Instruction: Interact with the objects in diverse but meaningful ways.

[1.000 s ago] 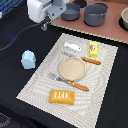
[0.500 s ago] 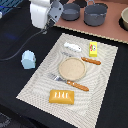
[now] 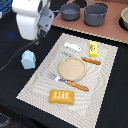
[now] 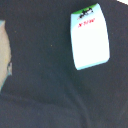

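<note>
The gripper was open and holding nothing; the white arm (image 3: 32, 20) showed, hanging at the far left of the exterior view above the dark table (image 3: 15, 95). Just near of it stood the carton (image 3: 28, 60), left of the mat (image 3: 35, 85). On the mat lay the plate (image 3: 72, 68) in the middle, the white piece (image 3: 72, 48) and yellow packet (image 3: 93, 48) beyond it, a knife (image 3: 91, 61) at its right, a fork (image 3: 70, 82) on its near side, and the orange block (image 3: 62, 96) nearest. Two grey pots (image 3: 95, 14) sat on the far board (image 3: 115, 35). The wrist view alone showed the carton (image 4: 90, 37) from above, with red lettering near one end.
</note>
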